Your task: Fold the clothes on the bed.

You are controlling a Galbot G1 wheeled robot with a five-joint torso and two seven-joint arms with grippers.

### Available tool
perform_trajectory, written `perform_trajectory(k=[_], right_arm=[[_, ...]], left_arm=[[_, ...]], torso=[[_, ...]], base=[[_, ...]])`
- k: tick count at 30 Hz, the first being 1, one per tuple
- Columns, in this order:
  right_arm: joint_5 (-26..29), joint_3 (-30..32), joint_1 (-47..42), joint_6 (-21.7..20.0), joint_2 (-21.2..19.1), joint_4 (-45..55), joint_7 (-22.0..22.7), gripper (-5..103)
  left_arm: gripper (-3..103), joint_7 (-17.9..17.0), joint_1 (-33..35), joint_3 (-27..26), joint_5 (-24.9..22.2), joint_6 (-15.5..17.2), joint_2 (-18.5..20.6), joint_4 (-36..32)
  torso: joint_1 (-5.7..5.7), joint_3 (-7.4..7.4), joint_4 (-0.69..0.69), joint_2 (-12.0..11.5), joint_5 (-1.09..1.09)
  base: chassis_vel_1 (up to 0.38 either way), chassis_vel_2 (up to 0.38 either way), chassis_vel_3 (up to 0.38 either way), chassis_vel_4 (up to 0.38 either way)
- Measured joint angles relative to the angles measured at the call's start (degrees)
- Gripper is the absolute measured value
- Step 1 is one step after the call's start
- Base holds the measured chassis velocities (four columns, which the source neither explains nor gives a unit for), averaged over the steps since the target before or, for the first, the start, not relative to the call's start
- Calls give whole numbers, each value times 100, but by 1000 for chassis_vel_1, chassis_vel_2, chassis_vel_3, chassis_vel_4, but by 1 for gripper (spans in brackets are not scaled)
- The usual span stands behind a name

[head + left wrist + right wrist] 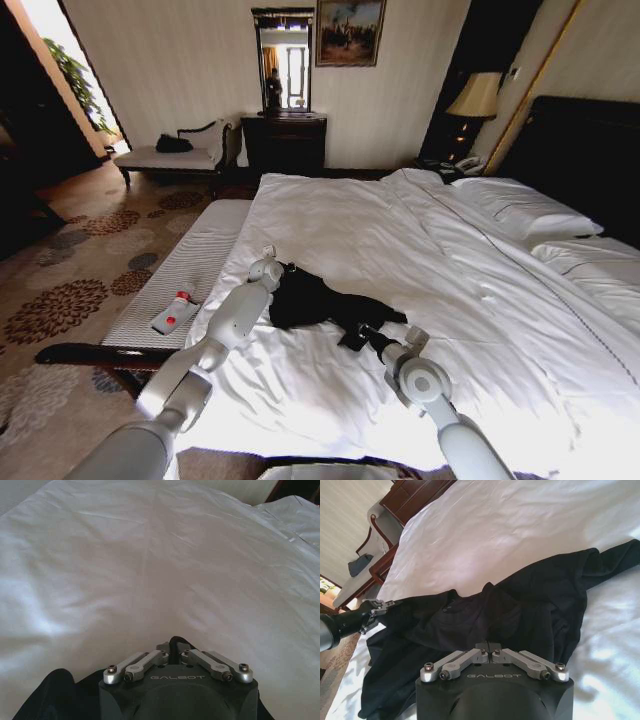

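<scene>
Lying crumpled near the foot of the bed (430,250), the black T-shirt (315,300) sits on the white duvet (360,230) between the two grippers. The left gripper (283,268) has its fingers (176,645) closing on the shirt's edge nearest the striped bench (185,275), and the right gripper (362,331) has its fingers (489,646) pinched on the opposite edge, the dark cloth bunched between them
</scene>
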Motion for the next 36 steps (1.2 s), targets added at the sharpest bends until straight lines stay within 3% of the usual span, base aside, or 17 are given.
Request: perform_trajectory(k=[3,7,12,16,18,20,28,29,33,36], right_arm=[[-15,17,-6,8,-4,-21,-4,0],[-30,54,-3,77,-3,-41,-6,0],[-29,208,70,258,-133,14,-167,0],[-30,569,261,539,-529,267,-643,0],[-27,613,283,580,-584,303,-710,0],[-52,777,364,818,-804,440,-1049,0],[-55,1106,592,1497,-1237,841,-1947,0],[58,1241,682,1665,-1368,945,-2140,0],[443,1558,916,1859,-1611,1092,-2373,0],[1167,2131,1299,1959,-2055,1298,-2502,0]], left_arm=[[1,8,30,-21,-20,7,36,-58],[0,81,69,-45,-13,-77,110,-204],[0,205,177,-86,17,-405,481,-882],[0,202,271,-392,-64,-637,1018,-2118],[0,181,271,-434,-77,-668,1087,-2272],[0,59,258,-588,-259,-735,1404,-2898],[0,-225,342,-994,-952,-733,2165,-4356],[0,-234,421,-1218,-1137,-749,2432,-4837],[0,-257,554,-1665,-1458,-874,2909,-5426],[0,-333,830,-2323,-1857,-1156,3623,-5999]], torso=[[0,0,-1,0,0],[0,0,-1,0,0],[0,0,-2,0,0],[0,0,0,-1,-1],[0,0,0,0,-1],[0,-1,-1,0,-1],[0,0,-1,0,-1],[0,0,-2,0,-1],[0,-1,-1,0,0],[0,-1,2,0,-1]], base=[[0,0,0,0],[0,0,0,0],[0,0,0,0],[0,0,0,0],[0,0,0,0],[0,0,0,0],[0,0,0,0],[0,0,0,0],[0,0,0,0],[0,0,0,0]])
